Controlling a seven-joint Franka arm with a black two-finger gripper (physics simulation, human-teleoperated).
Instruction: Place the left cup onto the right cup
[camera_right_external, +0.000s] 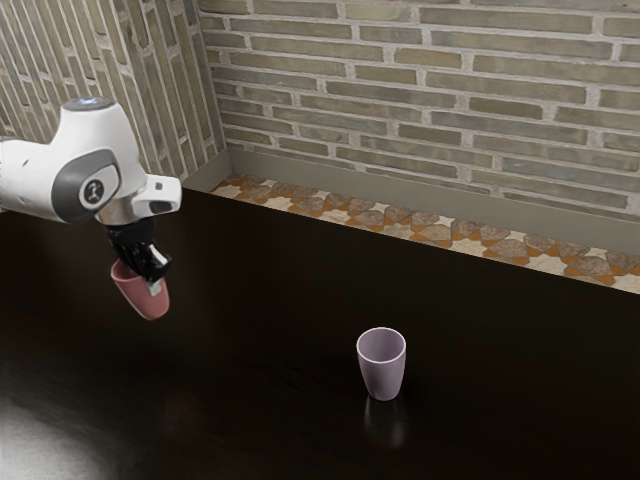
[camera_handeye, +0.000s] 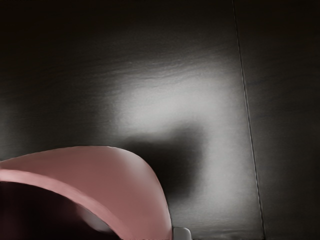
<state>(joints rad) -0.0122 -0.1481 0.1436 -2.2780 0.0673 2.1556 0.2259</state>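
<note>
Wrist view first: looking down past the rim of the pink cup, right under the hand, onto the dark glossy table with a soft shadow on it. Over to the exterior view: gripper pinching the pink cup at its rim, fingers clamped on the wall. Hanging in the air, tilted, mouth up toward the hand, clear of the table. Pick-up and lift done, judging by that. Left to do: carrying across toward the exterior view's right, lining up over the lilac cup, lowering on, letting go. Lilac cup upright on the table, mouth open, well apart from the carried one. Same plain, tapered, handleless shape on both, smooth-walled. Farthest back, brick wall.
</note>
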